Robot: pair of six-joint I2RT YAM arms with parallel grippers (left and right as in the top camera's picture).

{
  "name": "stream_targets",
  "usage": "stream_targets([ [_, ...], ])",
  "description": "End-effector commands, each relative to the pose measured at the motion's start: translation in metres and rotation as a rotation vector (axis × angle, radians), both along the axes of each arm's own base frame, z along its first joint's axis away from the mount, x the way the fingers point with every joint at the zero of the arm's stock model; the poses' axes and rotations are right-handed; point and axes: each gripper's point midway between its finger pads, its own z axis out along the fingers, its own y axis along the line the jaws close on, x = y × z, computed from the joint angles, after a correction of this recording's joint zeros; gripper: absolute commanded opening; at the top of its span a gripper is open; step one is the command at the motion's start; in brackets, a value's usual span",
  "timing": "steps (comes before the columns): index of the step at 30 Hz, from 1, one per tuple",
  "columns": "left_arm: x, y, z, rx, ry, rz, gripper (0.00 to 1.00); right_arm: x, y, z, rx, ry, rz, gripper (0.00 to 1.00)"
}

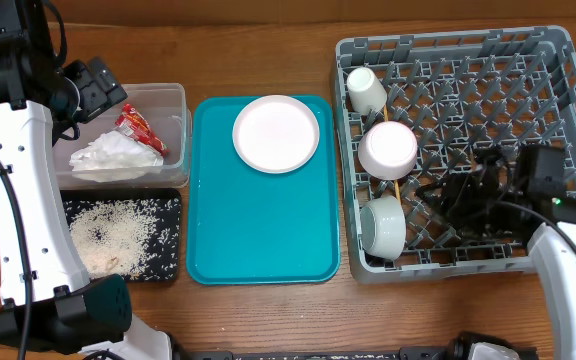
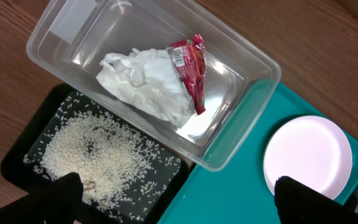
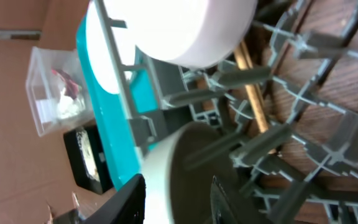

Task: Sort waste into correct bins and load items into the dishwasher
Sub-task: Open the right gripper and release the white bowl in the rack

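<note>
Rice is lying scattered across the shallow black tray, thickest toward its near left part. Touching that tray's far edge, the clear tub is holding a crumpled white napkin with a red snack wrapper lying against its side. The left gripper is hovering high above the tub; its jaws are standing wide apart and gripping nothing. A pale pink plate is sitting on the far part of the teal tray, near the middle of its width.

To the right, the grey dish rack is carrying a small white cup lying on its side in the far left corner. One white bowl is resting on the pegs just nearer than the cup. A second bowl is leaning on its edge by the near left wall. Wooden chopsticks are lying low among the pegs between the two bowls. The right gripper is reaching into the rack at the second bowl. Its jaws are standing partly apart just short of the bowl's rim, not clamping it.
</note>
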Motion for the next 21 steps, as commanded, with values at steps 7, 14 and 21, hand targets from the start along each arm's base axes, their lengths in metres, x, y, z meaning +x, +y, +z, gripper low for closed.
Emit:
stream_targets([
  [7,-0.001,-0.001,0.006,0.003,-0.016,-0.009,1.00,-0.021,0.061,0.044,-0.058,-0.085,0.318,0.05],
  [14,-0.001,-0.001,0.006,0.003,-0.016,-0.009,1.00,-0.052,0.083,0.014,-0.303,0.008,0.441,0.04],
  [21,-0.001,-0.001,0.006,0.003,-0.016,-0.009,1.00,-0.057,0.097,0.003,-0.369,0.006,0.461,0.04],
])
